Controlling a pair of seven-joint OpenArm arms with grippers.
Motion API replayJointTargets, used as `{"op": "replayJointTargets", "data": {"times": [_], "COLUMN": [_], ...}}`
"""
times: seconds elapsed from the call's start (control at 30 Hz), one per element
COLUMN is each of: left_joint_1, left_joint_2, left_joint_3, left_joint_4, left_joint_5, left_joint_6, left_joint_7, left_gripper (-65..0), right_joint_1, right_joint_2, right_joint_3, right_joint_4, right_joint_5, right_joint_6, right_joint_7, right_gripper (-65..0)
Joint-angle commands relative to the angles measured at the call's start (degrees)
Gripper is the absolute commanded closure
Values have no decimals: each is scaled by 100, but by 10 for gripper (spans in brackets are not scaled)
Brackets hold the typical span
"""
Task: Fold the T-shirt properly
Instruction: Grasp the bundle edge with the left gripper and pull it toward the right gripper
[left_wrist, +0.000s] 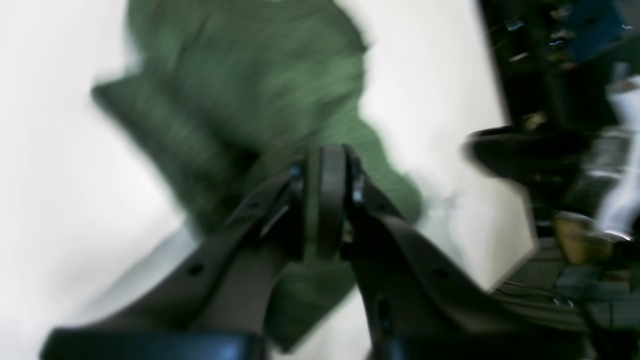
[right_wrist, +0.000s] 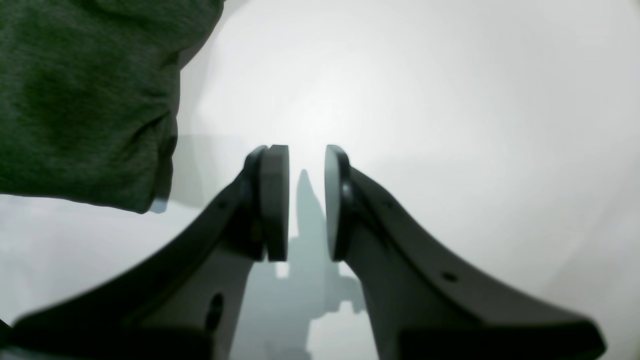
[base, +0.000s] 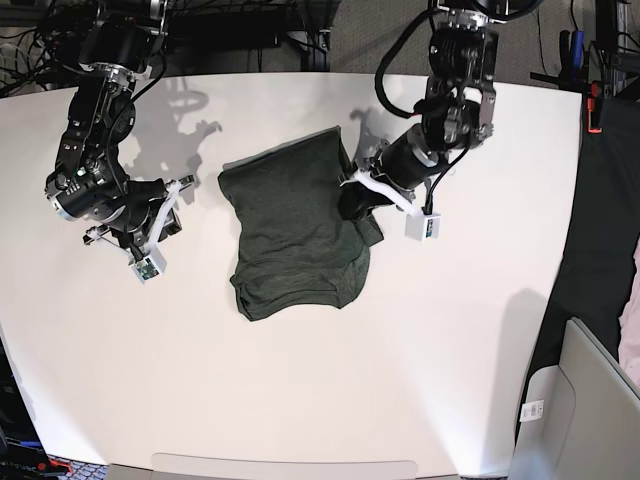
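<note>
The shirt (base: 295, 225) lies near the middle of the white counter (base: 470, 330), folded into a rough rectangle with wrinkles and a rounded lower edge. The left pincer (left_wrist: 327, 200) is at the right edge of the shirt in the base view. In the left wrist view its pads look pressed together with green fabric around and below them, but this view is blurred, so I cannot tell if it is closed on the cloth or even touching it. The right pincer (right_wrist: 306, 202) is over bare counter, well apart from the shirt on the other side. Its pads stand a little apart, with nothing between them, and the shirt edge (right_wrist: 85, 100) appears only in the upper left corner of the right wrist view
</note>
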Motion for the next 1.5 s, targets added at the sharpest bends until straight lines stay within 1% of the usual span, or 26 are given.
{"op": "replayJointTargets", "data": {"times": [0.0, 0.07, 0.13, 0.2, 0.27, 0.37, 0.47, 0.63, 0.77, 0.87, 0.9, 0.93, 1.03, 1.13, 1.27, 1.33, 1.37, 1.47], "left_joint_1": [-279, -437, -604, -745, -850, -1044, -1211, -1281, -1325, -1343, -1343, -1343, -1343, -1343, -1343, -1343, -1334, -1308], "left_joint_2": [-8, -8, -17, -17, -17, -17, -17, 1, 10, 10, 10, 10, 18, 18, 18, 18, 18, 18], "left_joint_3": [-11, -11, -11, -11, -11, -11, 24, 51, 253, 534, 613, 666, 719, 701, 684, 684, 684, 675], "left_joint_4": [17, -212, -335, -379, -423, -704, -1021, -1126, -1170, -1135, -1152, -1161, -1179, -1179, -1179, -1179, -1170, -1065], "left_joint_5": [-130, -130, -130, -130, -130, -130, -148, -148, -157, -166, -166, -166, -166, -166, -157, -157, -157, -157], "left_joint_6": [-21, 216, 313, 331, 331, 331, 322, 304, 296, 287, 260, 155, -109, -337, -663, -680, -680, -680], "left_joint_7": [-148, -139, -183, -183, -183, -183, -183, -183, -183, -183, -183, -183, -183, -183, -191, -191, -191, -191], "left_gripper": [-95, -162, -211, -240, -255, -289, -301, -302, -301, -300, -300, -299, -274, -214, -81, -10, 0, -2], "right_joint_1": [107, 89, 89, 81, 81, 81, 81, 81, 81, 98, 98, 98, 98, 89, 89, 89, 89, 89], "right_joint_2": [38, 38, 38, 38, 38, 38, 38, 38, 38, 38, 29, 29, 29, 29, 29, 29, 29, 38], "right_joint_3": [20, 20, 20, 20, 20, 20, 20, 20, 20, 20, 20, 20, 20, 20, 20, 20, 20, 20], "right_joint_4": [96, 96, 96, 96, 96, 96, 96, 96, 96, 96, 96, 96, 96, 96, 96, 96, 96, 96], "right_joint_5": [67, 67, 67, 67, 67, 67, 67, 67, 67, 58, 58, 50, 50, 50, 50, 50, 50, 50], "right_joint_6": [12, 12, 12, 12, 12, 12, 12, 12, 12, 12, 12, 12, 12, 12, 12, 12, 12, 12], "right_joint_7": [94, 94, 94, 94, 94, 85, 85, 85, 85, 85, 85, 85, 85, 85, 85, 85, 85, 85], "right_gripper": [-108, -108, -108, -108, -108, -108, -108, -108, -108, -108, -108, -108, -108, -108, -108, -108, -108, -108]}}
